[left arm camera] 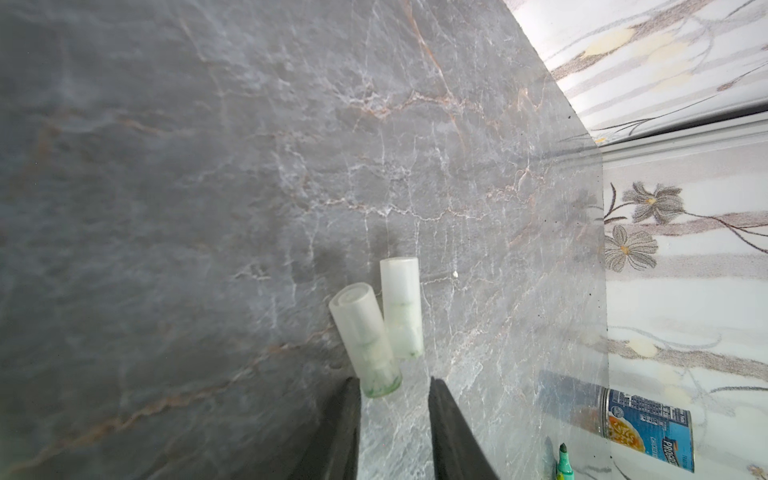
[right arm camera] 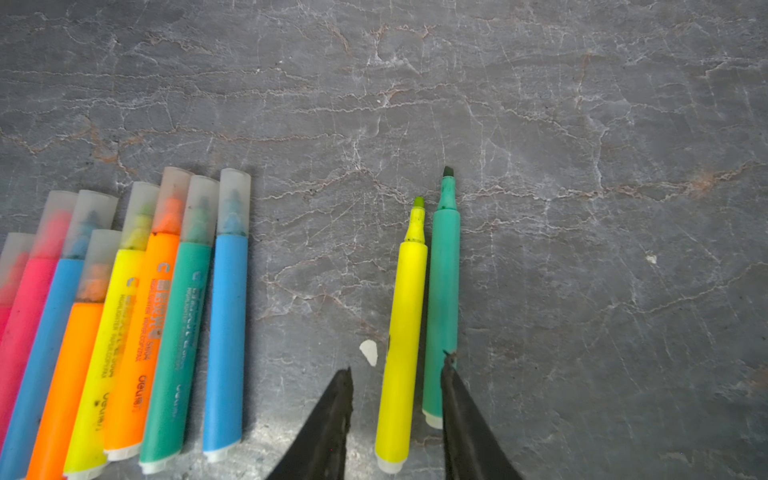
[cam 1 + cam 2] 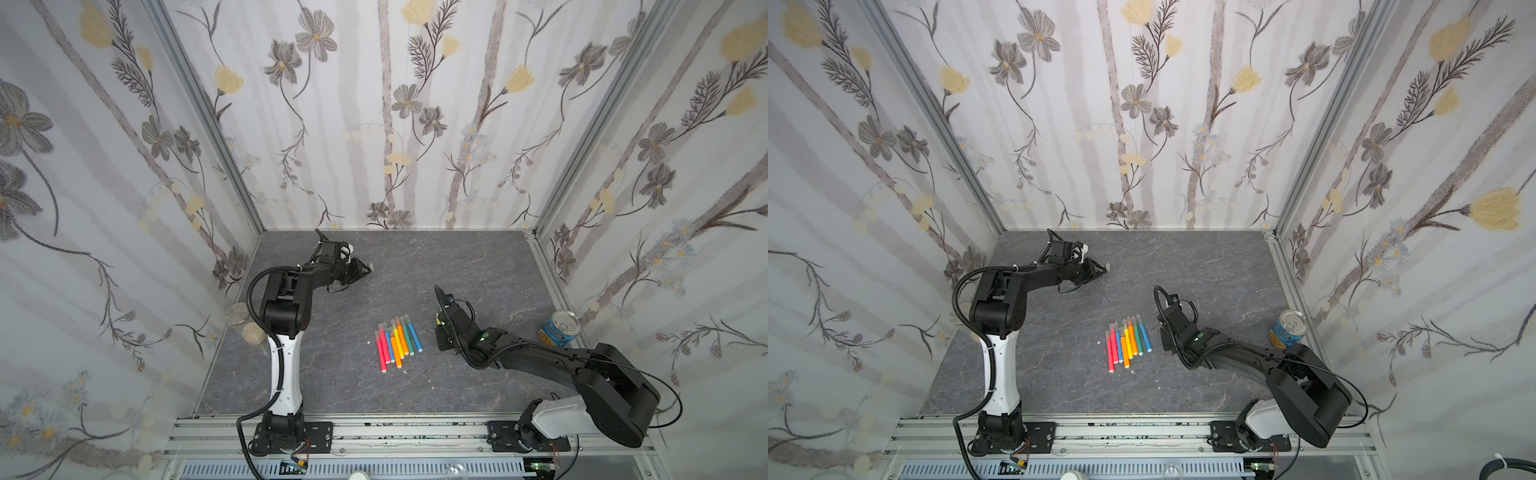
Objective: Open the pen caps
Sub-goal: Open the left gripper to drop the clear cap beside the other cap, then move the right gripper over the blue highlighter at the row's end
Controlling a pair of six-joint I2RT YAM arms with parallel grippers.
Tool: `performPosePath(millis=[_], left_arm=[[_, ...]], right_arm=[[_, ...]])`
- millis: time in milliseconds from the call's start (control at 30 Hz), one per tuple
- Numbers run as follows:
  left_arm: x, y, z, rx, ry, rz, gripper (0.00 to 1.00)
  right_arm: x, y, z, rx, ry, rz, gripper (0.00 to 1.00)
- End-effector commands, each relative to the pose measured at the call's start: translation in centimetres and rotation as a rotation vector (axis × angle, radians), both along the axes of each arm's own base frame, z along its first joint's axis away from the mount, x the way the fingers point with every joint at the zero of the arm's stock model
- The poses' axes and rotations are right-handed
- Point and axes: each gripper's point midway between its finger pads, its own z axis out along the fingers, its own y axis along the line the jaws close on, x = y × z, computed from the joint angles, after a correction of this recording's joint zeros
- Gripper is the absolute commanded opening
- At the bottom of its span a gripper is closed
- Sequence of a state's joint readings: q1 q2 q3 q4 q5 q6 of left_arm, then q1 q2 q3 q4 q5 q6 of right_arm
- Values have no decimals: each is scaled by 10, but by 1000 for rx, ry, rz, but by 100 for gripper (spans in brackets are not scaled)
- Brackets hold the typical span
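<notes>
R jaws apart over yellow pen (image 2: 401, 332), 2 loose caps (image 1: 365, 338)

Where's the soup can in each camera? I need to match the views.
Both top views: soup can upright at the table's right edge.
Left wrist: beside the floral wall, past a teal pen tip.
Right wrist: not in it.
Shared landmark: the grey marbled table, in all four.

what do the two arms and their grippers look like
Both arms are mostly black with ribbed black cable hoses. The left arm has a long white link; the right arm has a white shell near its base and a small green light. The left gripper and right gripper have matte black fingers tapering to points.
</notes>
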State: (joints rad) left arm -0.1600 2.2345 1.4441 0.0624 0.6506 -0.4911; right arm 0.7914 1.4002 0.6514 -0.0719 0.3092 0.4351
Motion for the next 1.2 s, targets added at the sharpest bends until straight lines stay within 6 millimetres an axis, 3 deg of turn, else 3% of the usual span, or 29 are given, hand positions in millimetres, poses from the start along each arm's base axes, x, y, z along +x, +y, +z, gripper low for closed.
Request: performPosePath(millis=[0,233,500,667,800,833,1167], left_arm=[[-6,2,8,2,1,6,31],[-33,8,21,1,-12,20,31],[-63,7,60,-30,-77,13,31],[-79,8,72,-20,-103,4,32],[-84,11,77,-10,-121,7,32],[-84,11,79,-10,-126,6,32],[-89,6,78,-26,-131,-12,32]], right_arm=[[3,8,6,30,-6,3,37],[5,22,11,49,-6,30,37],[1,60,11,67,8,93,37],[0,73,4,59,26,107,37],[1,80,5,73,27,114,37],[0,80,-7,52,47,115,37],[0,84,-21,21,77,118,37]])
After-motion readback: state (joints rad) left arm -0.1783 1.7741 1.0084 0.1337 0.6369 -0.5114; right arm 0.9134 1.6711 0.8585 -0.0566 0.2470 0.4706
